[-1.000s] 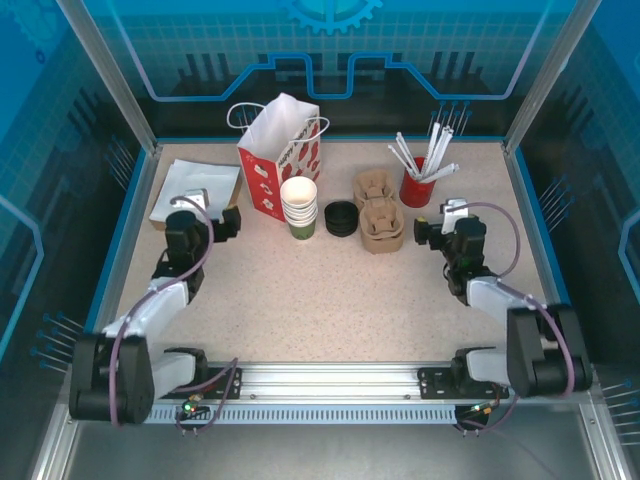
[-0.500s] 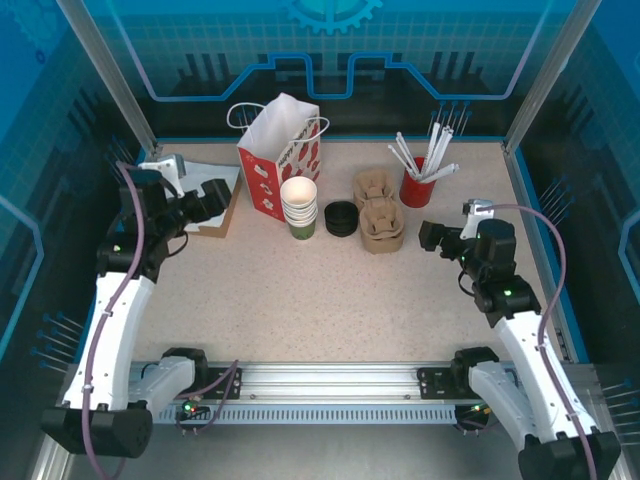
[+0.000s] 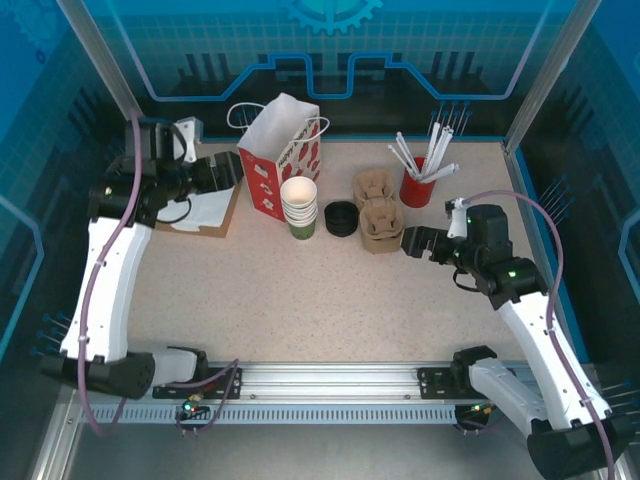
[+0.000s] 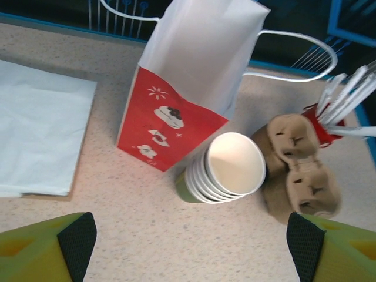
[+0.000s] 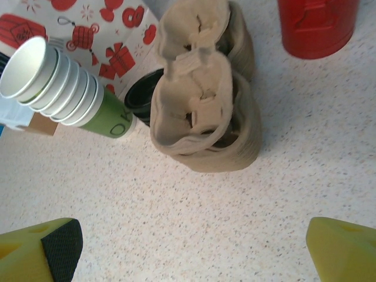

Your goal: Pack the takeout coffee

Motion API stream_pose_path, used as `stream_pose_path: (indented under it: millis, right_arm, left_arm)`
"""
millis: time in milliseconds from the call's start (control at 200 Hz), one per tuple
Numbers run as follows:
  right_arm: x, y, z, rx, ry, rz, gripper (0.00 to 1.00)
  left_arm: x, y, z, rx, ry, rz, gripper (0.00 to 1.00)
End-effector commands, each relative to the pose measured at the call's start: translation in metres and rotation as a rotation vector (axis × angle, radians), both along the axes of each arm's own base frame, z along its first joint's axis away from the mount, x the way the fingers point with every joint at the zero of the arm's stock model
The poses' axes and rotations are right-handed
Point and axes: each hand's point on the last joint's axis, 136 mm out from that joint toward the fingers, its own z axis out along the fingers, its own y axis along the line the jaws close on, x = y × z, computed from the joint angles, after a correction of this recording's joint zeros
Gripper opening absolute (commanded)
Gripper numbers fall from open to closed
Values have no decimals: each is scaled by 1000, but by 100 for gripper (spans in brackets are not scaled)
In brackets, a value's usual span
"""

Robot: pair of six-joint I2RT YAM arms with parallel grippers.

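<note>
My left gripper (image 3: 232, 172) is wide open and holds nothing. It hangs near the far-left corner of the bench (image 3: 300, 300), over the flat white paper sheets (image 3: 200, 207) and just left of the red-and-white paper bag (image 3: 280, 160). My right gripper (image 3: 408, 243) is also wide open and empty. It hangs toward the right edge, just beside the brown moulded-pulp cup carriers (image 3: 379, 212).

Takeout coffee: its round black plastic lid (image 3: 341, 218) sits on the bench near the middle of the far edge, between the stack of white-rimmed green paper cups (image 3: 298, 207) and the carriers. No cup sits under it. From the right gripper the lid is behind the carriers. From the left gripper it's past the bag and the cup stack.
</note>
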Motion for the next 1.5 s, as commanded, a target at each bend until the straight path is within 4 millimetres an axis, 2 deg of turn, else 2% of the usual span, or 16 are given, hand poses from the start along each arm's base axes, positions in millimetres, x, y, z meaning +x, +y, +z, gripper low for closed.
stream_pose_path:
  millis: [0, 160, 525, 926, 1106, 1286, 1406, 1491]
  right_arm:
    - [-5, 12, 3, 17, 33, 40, 100]
    - [0, 19, -1, 7, 37, 52, 100]
    - [3, 19, -9, -29, 46, 48, 100]
    - [12, 20, -17, -38, 61, 29, 100]
    - [15, 20, -21, -45, 78, 28, 100]
    - [18, 21, -28, -56, 101, 28, 100]
    - [21, 25, -28, -56, 111, 39, 100]
    - [24, 28, -30, -57, 117, 45, 100]
  left_arm:
    - [12, 7, 0, 101, 35, -11, 88]
    - [45, 6, -1, 133, 56, -28, 88]
    - [118, 4, -30, 175, 112, -44, 88]
    - [174, 16, -69, 194, 151, -16, 83]
    - [186, 17, -85, 189, 172, -20, 79]
    - [182, 12, -92, 169, 201, -45, 79]
    - [174, 10, -90, 157, 216, -54, 80]
    - [168, 8, -81, 144, 201, -61, 82]
